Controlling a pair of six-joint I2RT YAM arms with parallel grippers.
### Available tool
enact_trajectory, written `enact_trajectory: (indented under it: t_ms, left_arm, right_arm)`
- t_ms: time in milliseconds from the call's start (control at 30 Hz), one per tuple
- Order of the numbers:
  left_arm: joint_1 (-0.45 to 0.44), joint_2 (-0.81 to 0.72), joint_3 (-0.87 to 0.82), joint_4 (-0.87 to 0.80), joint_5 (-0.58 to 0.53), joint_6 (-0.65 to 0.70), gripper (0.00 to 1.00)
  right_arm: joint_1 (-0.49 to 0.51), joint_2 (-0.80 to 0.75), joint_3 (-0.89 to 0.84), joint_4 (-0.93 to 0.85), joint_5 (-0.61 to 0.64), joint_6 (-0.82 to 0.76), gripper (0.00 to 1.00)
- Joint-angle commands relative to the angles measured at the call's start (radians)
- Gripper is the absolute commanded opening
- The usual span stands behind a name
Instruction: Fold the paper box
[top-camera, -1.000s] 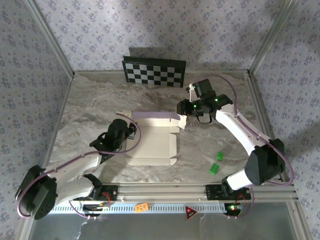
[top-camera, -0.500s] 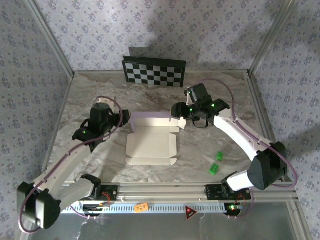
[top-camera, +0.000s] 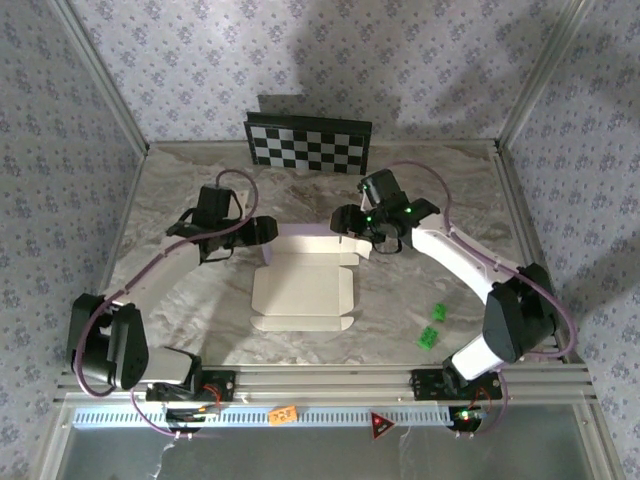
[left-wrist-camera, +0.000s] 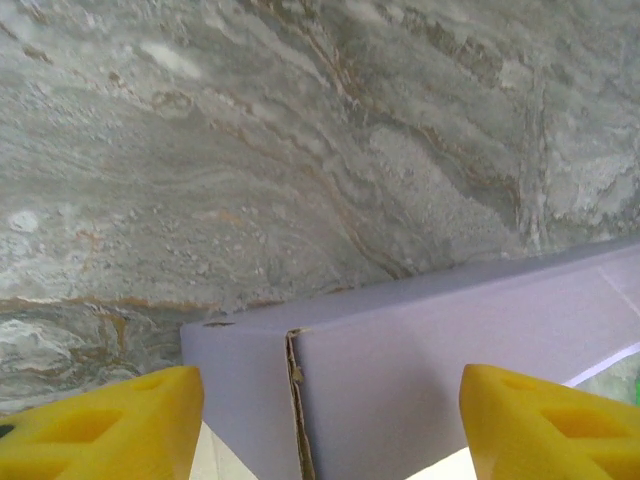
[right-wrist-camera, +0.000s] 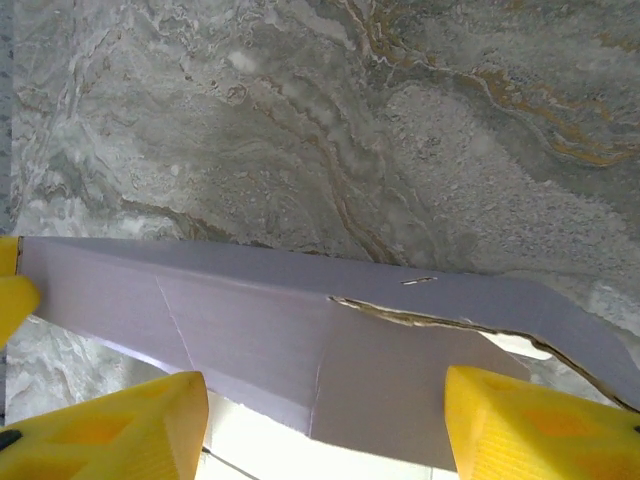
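The box (top-camera: 302, 290) is seen lying flat in the middle of the table (top-camera: 180, 200), cream face up, with its near edge turned toward the arm bases. Small tabs are shown at the near corners. The far flap (top-camera: 305, 232) is stood up along the far edge, and its lavender face is turned toward the checkerboard (top-camera: 308, 145).

The left claw (top-camera: 262, 230) is held at the flap's left end and the right claw (top-camera: 345, 222) at its right end, so the flap is bracketed between them.

In the left wrist view, yellow fingers (left-wrist-camera: 110, 435) are seen spread wide. The flap's lavender face and its left corner edge are framed between them, and a frayed vertical cut is seen just beside that corner. This claw is open and nothing is gripped.

In the right wrist view, the fingers (right-wrist-camera: 545, 425) are likewise spread wide over the flap's top edge, where a ragged seam is seen running off to the right. This claw is open too, with nothing held. Whether any finger is touching the card cannot be told.

Bare marble is left between the flap and the checkerboard, and more is left from the box's left edge out to the table's left side. To the right and nearer, two green pieces (top-camera: 438, 313) are laid well apart from the box. A strip of bare marble is left between the box's near edge and the front rail (top-camera: 330, 380).
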Motion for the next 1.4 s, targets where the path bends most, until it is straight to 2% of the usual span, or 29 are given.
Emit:
enact_trajectory:
  t_ms: [0, 333, 700, 1000, 1167, 1367]
  left_arm:
    - [0.009, 0.017, 0.040, -0.034, 0.054, 0.011, 0.68]
    - [0.009, 0.058, 0.034, -0.051, 0.092, 0.018, 0.61]
    - [0.009, 0.067, 0.031, -0.065, 0.097, 0.023, 0.59]
    - [0.009, 0.069, 0.031, -0.075, 0.095, 0.026, 0.59]
    - [0.009, 0.053, 0.029, -0.080, 0.093, 0.029, 0.58]
    - [0.010, -0.013, 0.043, -0.117, 0.063, 0.043, 0.60]
  right_arm:
    - [-0.003, 0.019, -0.048, 0.078, -0.048, 0.057, 0.64]
    - [0.009, 0.007, -0.188, 0.363, -0.140, 0.229, 0.58]
    - [0.010, 0.003, -0.398, 0.905, -0.156, 0.479, 0.49]
    - [0.013, 0.120, -0.496, 1.326, -0.153, 0.676, 0.35]
    - [0.015, 0.169, -0.502, 1.391, -0.161, 0.714, 0.22]
    - [0.002, 0.182, -0.498, 1.356, -0.190, 0.719, 0.13]
